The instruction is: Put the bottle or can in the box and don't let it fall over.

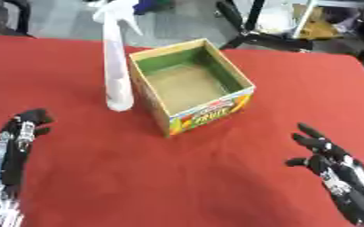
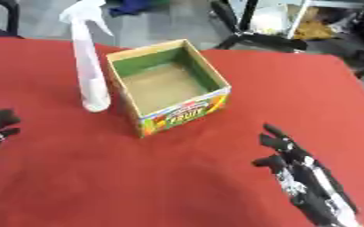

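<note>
A tall white spray bottle (image 1: 116,66) stands upright on the red table, just left of an open cardboard box (image 1: 191,84) with green inner walls and a colourful fruit label on its front. The box holds nothing that I can see. My left hand (image 1: 23,133) rests at the lower left, well short of the bottle, with its fingers mostly open and nothing in them. Over at the lower right lies my right hand (image 2: 294,162), fingers straight and spread, empty, some way in front of the box.
The red table (image 1: 177,177) runs wide in front of the box. Beyond its far edge stand black stand legs (image 1: 255,35) and clutter on a grey floor.
</note>
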